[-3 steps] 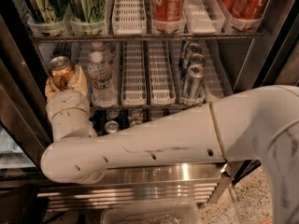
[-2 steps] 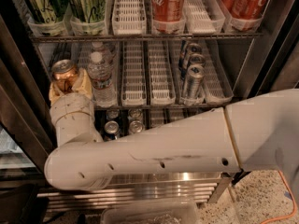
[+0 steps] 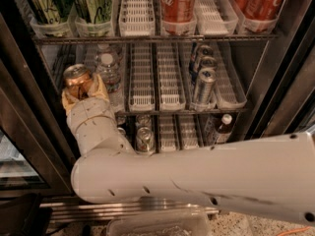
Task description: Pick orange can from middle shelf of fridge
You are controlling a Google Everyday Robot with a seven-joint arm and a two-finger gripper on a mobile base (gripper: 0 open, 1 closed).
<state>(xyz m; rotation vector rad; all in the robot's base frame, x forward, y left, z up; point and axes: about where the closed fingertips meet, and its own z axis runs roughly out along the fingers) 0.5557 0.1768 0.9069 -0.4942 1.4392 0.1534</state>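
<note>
1. Camera view: the tool (image 3: 82, 86) is at the left end of the middle shelf (image 3: 172, 111) of the fridge (image 3: 278, 77). It is closed around the orange can (image 3: 77, 76), with a tan finger (image 3: 100, 89) on each side of it.
2. The orange can stands upright in the tool's grip, its silver lid showing. Whether its base touches the rack cannot be told.
3. Just right of the tool, a clear water bottle (image 3: 109, 72) stands in its lane, close to the can.
4. Further right of the tool lie two bare white slotted trays (image 3: 141, 82), then a lane with a row of slim silver cans (image 3: 203, 82).
5. Above the tool, the upper rack holds green cans (image 3: 92, 1). Up and to the right of it stand red cola cans (image 3: 177, 3).
6. Below and right of the tool, the lower rack carries small cans (image 3: 143, 136) and a dark bottle with a white cap (image 3: 222, 128).
7. The white arm (image 3: 197, 176) runs from the tool down to an elbow, then across the front of the fridge to the right edge.
8. Under the elbow is the stainless steel base (image 3: 64, 211). Below that are a clear plastic tub (image 3: 157, 223) and speckled floor (image 3: 234, 225).
9. Left of the tool stands the dark metal frame (image 3: 34, 112), with a glass pane (image 3: 12, 156) beyond it.
</note>
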